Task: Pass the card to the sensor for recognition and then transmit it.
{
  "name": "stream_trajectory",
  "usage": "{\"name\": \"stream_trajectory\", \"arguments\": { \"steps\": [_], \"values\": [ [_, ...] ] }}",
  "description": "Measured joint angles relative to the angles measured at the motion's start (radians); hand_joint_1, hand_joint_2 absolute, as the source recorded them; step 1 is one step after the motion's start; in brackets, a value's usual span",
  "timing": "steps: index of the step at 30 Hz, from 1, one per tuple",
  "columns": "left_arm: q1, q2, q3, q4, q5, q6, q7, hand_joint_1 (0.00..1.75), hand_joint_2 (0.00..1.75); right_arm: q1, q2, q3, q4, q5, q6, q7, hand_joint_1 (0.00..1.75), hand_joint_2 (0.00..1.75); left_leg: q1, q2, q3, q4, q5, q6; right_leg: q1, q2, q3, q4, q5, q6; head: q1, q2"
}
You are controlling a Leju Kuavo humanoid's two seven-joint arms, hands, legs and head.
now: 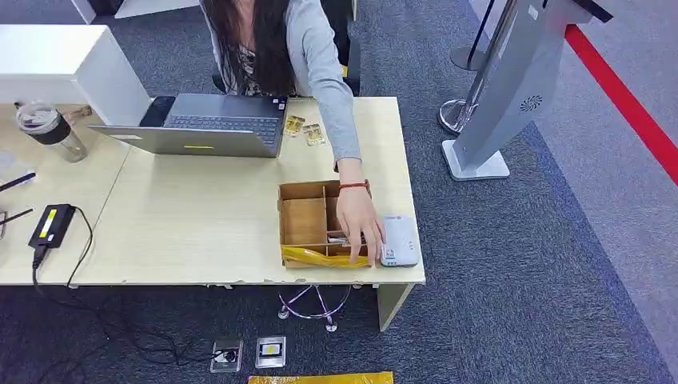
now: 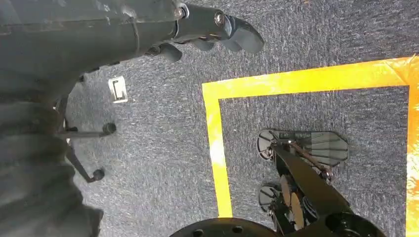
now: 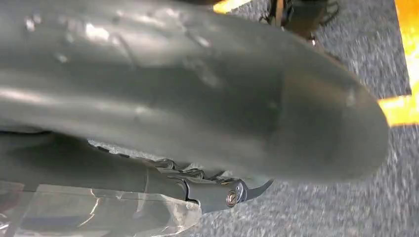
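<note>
Looking for the card, we are finding only small flat pieces (image 1: 337,238) lying in a near compartment of the cardboard box (image 1: 304,222), too small to tell for certain. A person's hand (image 1: 359,225) is reaching into that box, its fingers lying over the compartments. The white sensor (image 1: 398,240) is sitting just beside the box, at the desk's (image 1: 200,232) corner, with the person's fingers touching or nearly touching its edge. All of this is lying well apart from both robot hands, which are hanging low over the grey carpet (image 2: 163,148).

We are seeing the left hand (image 2: 217,32) released, grasping nothing, its dark fingers (image 2: 244,35) loosely bent and apart from the thumb, with a line of yellow tape (image 2: 217,143) running on the floor near it. The right hand (image 3: 217,190) is mostly hiding behind its own thick blurred thumb, but it is released, not clenched.

Farther back on the desk, two small gold-toned items (image 1: 304,130) are lying beside an open laptop (image 1: 212,128).
</note>
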Motion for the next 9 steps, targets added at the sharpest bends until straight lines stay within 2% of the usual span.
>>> {"name": "stream_trajectory", "arguments": {
  "steps": [9],
  "values": [
    [0.011, -0.019, 0.031, -0.028, -0.007, 0.000, 0.005, 0.00, 0.00, 0.013, 0.032, 0.039, -0.024, 0.001, -0.003, -0.002, 0.00, 0.00, 0.000, 0.000, 0.001, 0.000, 0.000, 0.000, 0.000, 0.000, 0.001, 0.000, 0.000, 0.000, 0.000, 0.000]
  ]
}}
